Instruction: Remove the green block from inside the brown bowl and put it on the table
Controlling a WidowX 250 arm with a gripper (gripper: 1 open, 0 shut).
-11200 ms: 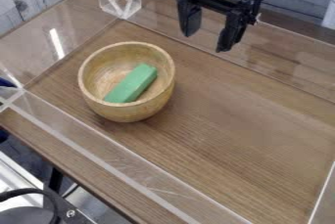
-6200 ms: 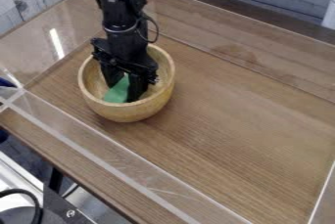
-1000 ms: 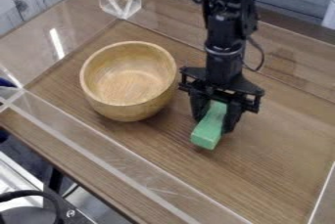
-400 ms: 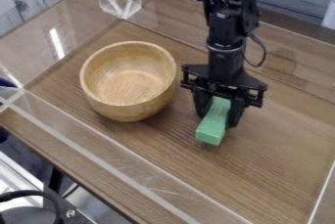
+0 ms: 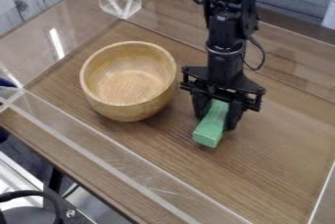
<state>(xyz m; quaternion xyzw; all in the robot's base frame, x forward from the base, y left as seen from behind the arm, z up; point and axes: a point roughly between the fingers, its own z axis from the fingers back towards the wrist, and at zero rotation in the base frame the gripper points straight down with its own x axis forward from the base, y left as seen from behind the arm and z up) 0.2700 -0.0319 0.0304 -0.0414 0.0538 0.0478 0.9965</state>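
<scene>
Green block [image 5: 211,128], right of brown bowl [image 5: 127,81]: likely light, rigid; best gripped mid-length; end effector [image 5: 218,106] closed on upper end.

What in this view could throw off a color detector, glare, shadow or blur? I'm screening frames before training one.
In the camera view: pale glare on the clear wall along the table's edge; soft shading inside the bowl; the dark tool shows little detail and hides the upper end of the green block; overall slightly soft, the block's color still distinct.
</scene>
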